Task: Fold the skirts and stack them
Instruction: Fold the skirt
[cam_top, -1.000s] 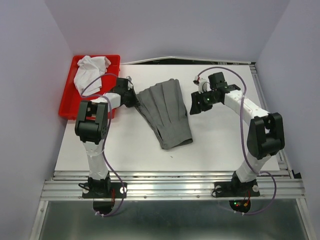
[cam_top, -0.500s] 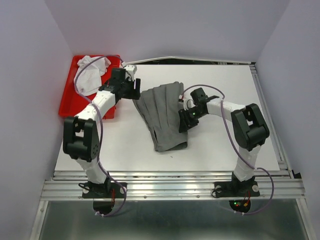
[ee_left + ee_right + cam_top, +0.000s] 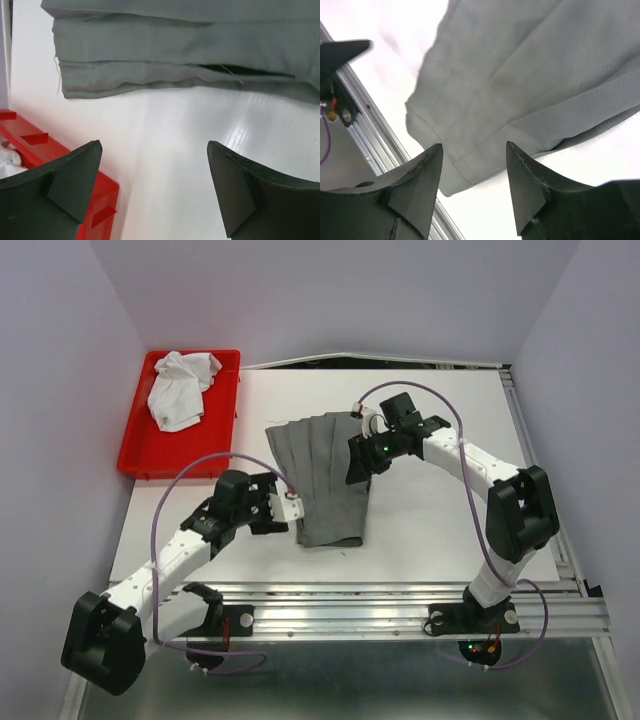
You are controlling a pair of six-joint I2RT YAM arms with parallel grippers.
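Two grippers are in view, and neither holds anything.

Left gripper (image 3: 287, 508) (image 3: 153, 145): the jaws stand wide, with nothing between the dark, wedge-shaped fingers (image 3: 70, 175). Ahead of its tips, across a strip of glossy white table (image 3: 190, 150), lies the dark grey skirt (image 3: 325, 475) (image 3: 175, 50). The skirt is matte woven cloth in several flat layers with stepped edges, and the gripper does not touch it. Beside its left finger is a corner of the red plastic tray (image 3: 30, 142).

Right gripper (image 3: 358, 462) (image 3: 474, 146): the jaws are parted, with no cloth pinched. Beyond its tips the finely ribbed cloth shows pleat folds and a stitched hem band. Whether the gripper touches the cloth cannot be told. A ribbed aluminium rail (image 3: 367, 125) runs off to its left.

Farthest from both grippers, well apart from them, the white skirt (image 3: 178, 390) lies crumpled in the tray, which is a shallow rectangle.
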